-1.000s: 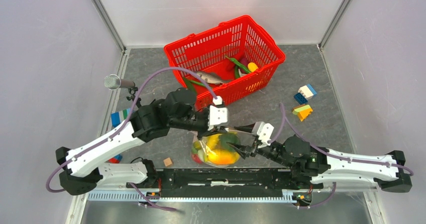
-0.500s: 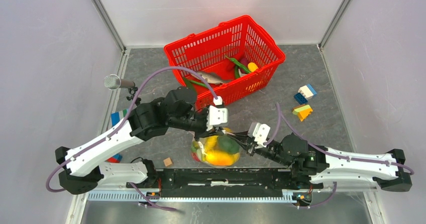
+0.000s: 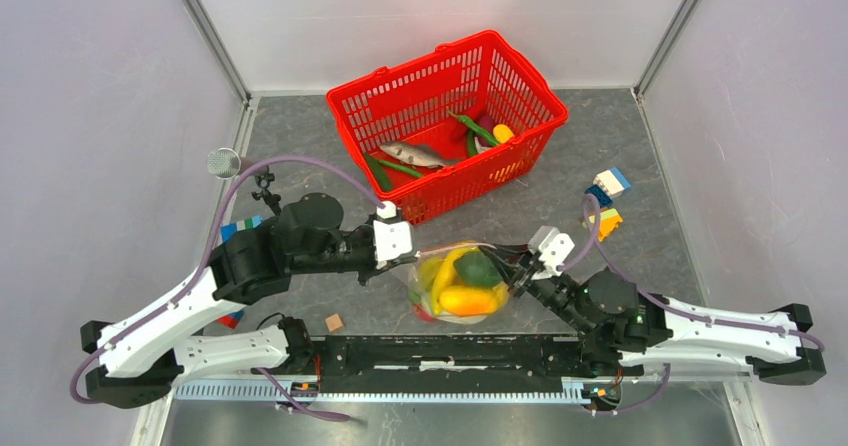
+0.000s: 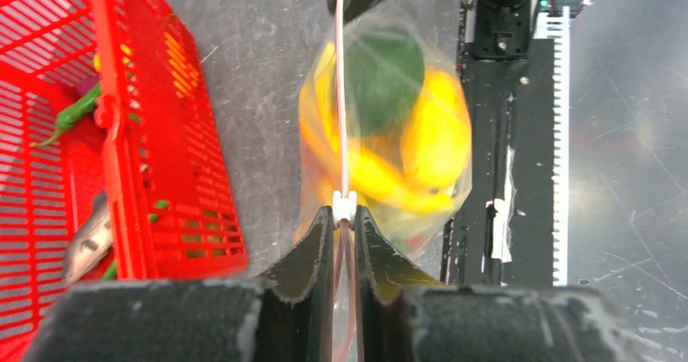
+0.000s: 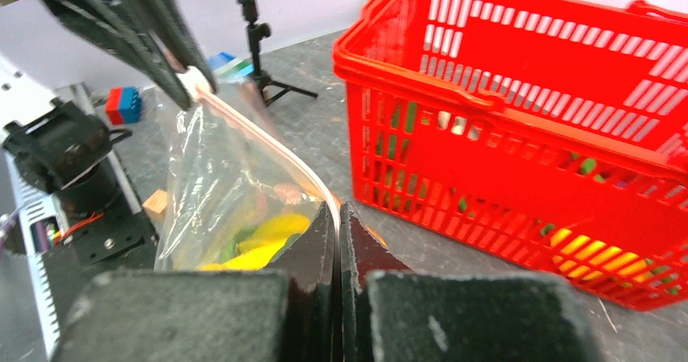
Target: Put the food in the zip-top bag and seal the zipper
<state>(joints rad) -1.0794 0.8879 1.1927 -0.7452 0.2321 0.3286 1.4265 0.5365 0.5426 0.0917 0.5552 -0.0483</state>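
The zip-top bag (image 3: 462,286) hangs between my two grippers, just in front of the red basket (image 3: 450,116). Yellow, green and orange food (image 4: 406,127) fills it. My left gripper (image 3: 408,256) is shut on the zipper (image 4: 341,94) at the bag's left end. The white slider (image 4: 345,206) sits right at its fingertips. My right gripper (image 3: 514,266) is shut on the zipper (image 5: 268,147) at the bag's right end. The pale strip runs taut between them. More food (image 3: 478,131), green pods, a fish and a yellow piece, lies in the basket.
Coloured bricks (image 3: 605,206) lie at the right and more (image 3: 236,231) at the left. A wooden cube (image 3: 334,322) sits near the black rail (image 3: 450,351). A small microphone on a stand (image 3: 226,163) is at the left. The basket wall (image 4: 122,151) is close to the bag.
My right gripper has shut on the bag's right end and pulled right. My left gripper has moved left along the zipper. The bag has shifted right and stretched out.
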